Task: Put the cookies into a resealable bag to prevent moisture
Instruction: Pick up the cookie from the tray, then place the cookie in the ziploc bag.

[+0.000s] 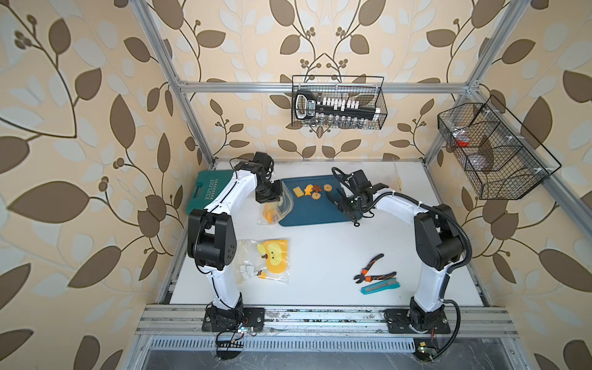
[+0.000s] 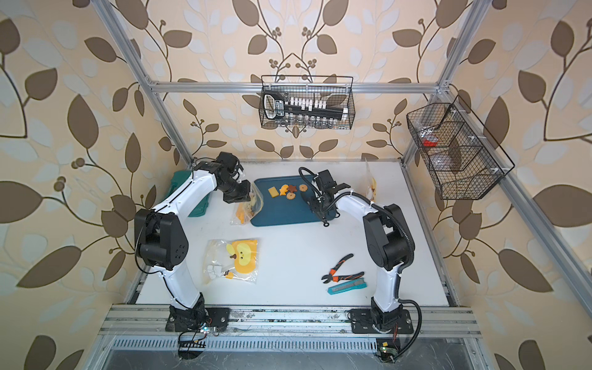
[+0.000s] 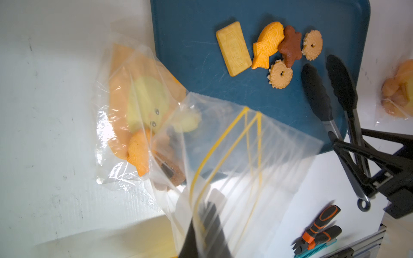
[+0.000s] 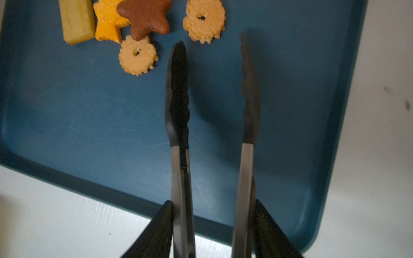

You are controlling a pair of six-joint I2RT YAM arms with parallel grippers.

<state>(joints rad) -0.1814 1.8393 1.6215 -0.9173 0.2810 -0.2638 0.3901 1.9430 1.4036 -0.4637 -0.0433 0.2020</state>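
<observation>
Several cookies [image 1: 312,190] [image 2: 290,191] [image 3: 268,51] [image 4: 143,22] lie in a group at the back of the blue tray [image 1: 314,214] [image 3: 190,44] [image 4: 89,111]: a yellow bar, an orange fish, a brown star and two flower rounds. My left gripper [image 1: 269,195] [image 3: 207,223] is shut on the mouth edge of a clear resealable bag [image 1: 275,208] [image 3: 245,145] at the tray's left rim. An orange fish cookie [image 3: 137,152] and brown ones lie inside it. My right gripper [image 1: 350,205] [image 4: 213,205], part open, holds black tongs [image 4: 178,100] [image 3: 317,93]. Their tips stand apart and empty just short of the cookies.
A duck-print bag [image 1: 264,261] lies at the front left. Orange-handled pliers [image 1: 373,272] and a teal knife [image 1: 379,286] lie at the front right. A green case [image 1: 205,192] sits under the left arm. Another filled bag [image 2: 371,185] leans at the back right. Wire baskets [image 1: 338,102] hang above.
</observation>
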